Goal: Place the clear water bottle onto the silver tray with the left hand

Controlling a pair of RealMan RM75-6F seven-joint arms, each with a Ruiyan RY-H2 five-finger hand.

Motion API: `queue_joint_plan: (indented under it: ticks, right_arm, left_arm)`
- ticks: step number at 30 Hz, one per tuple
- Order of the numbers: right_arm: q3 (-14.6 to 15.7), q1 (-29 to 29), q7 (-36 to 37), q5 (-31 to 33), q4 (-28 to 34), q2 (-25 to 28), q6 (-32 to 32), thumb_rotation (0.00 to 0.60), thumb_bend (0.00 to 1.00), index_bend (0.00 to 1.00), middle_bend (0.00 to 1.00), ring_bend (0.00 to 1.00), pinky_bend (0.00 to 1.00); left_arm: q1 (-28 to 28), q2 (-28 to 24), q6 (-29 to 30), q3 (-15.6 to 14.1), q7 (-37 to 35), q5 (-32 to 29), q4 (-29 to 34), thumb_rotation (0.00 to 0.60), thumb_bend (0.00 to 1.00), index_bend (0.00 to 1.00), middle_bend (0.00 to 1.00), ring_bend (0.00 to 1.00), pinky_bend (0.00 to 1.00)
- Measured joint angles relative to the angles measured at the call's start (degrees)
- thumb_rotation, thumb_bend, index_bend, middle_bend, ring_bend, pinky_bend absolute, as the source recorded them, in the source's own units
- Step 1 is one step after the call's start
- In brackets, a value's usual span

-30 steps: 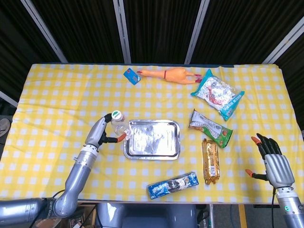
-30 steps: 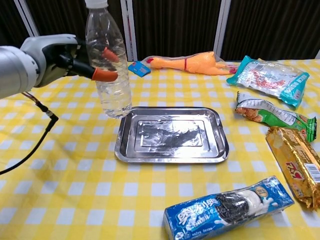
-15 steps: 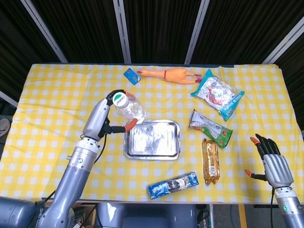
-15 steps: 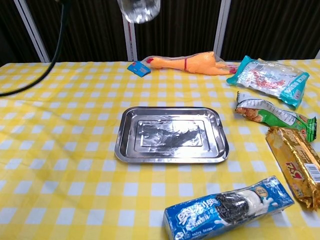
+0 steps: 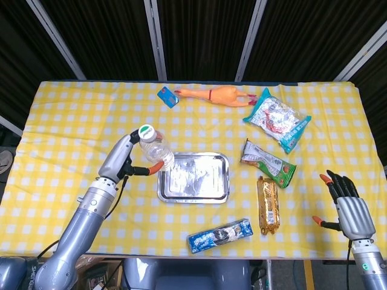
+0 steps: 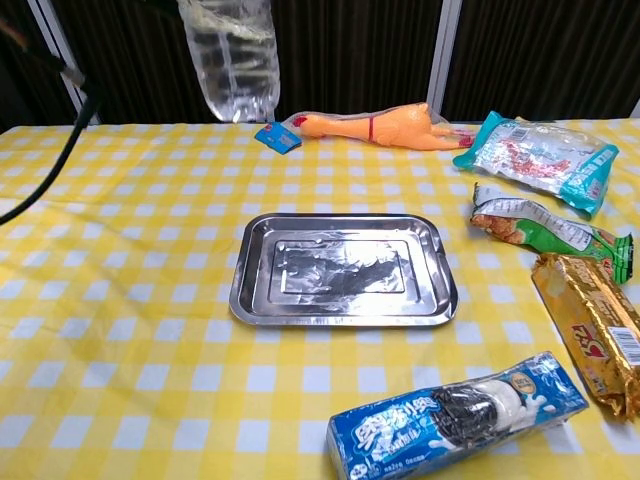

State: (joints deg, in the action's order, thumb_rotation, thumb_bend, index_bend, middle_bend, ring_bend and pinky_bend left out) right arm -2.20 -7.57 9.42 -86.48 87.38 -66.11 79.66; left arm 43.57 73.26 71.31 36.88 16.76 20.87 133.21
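Head view shows the left robot hand [image 5: 128, 158] wrapped around the clear water bottle [image 5: 153, 147], its fingers curled about the body with the orange fingertips on the side facing the silver tray [image 5: 193, 177]. The bottle is lifted off the surface, cap uppermost, hanging just beside the tray's left rim and toward its far left corner. From the chest view only the lower part of the bottle [image 6: 230, 58] shows, high above the cloth, with the tray [image 6: 343, 270] lying bare below and to its right. The right robot hand [image 5: 346, 202] waits near the front right corner of the surface, fingers spread and holding nothing. A rubber chicken [image 5: 219, 96] lies along the far edge, and a blue cookie pack [image 5: 220, 235] sits near the front edge.
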Motion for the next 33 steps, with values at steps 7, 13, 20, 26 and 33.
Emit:
queue_joint_plan:
  ticks: [7, 13, 20, 26, 33]
  right_arm:
    - [0.12, -0.07, -0.17, -0.36, 0.10, -0.07, 0.02, 0.600, 0.05, 0.11, 0.00, 0.04, 0.00]
    - [0.16, -0.05, -0.34, -0.50, 0.23, -0.15, 0.14, 0.600, 0.05, 0.11, 0.00, 0.04, 0.00]
    - [0.11, -0.12, -0.38, -0.36, 0.14, -0.20, 0.00, 0.600, 0.05, 0.11, 0.00, 0.04, 0.00]
    - [0.25, -0.15, -0.34, -0.55, 0.22, -0.15, -0.08, 0.600, 0.05, 0.11, 0.00, 0.04, 0.00]
    - [0.27, -0.14, -0.38, -0.59, 0.30, -0.12, -0.06, 0.600, 0.05, 0.11, 0.00, 0.04, 0.00]
  left_arm:
    - [-4.11, -1.10, -7.28, -8.97, -6.19, 6.01, -8.18, 0.600, 0.47, 0.52, 0.54, 0.13, 0.17]
    - [-6.00, -0.38, -10.60, -11.87, -11.46, 8.68, -13.30, 0.600, 0.48, 0.53, 0.55, 0.13, 0.17]
    - [-6.09, -1.53, -12.73, -11.05, -14.93, 11.11, -12.34, 0.600, 0.48, 0.54, 0.56, 0.13, 0.17]
    - [-4.26, -3.94, -10.26, -9.33, -12.72, 9.62, -7.50, 0.600, 0.48, 0.54, 0.56, 0.13, 0.17]
    - [0.47, -8.03, -3.43, -5.66, -5.99, 2.76, -1.03, 0.600, 0.48, 0.54, 0.56, 0.13, 0.17]
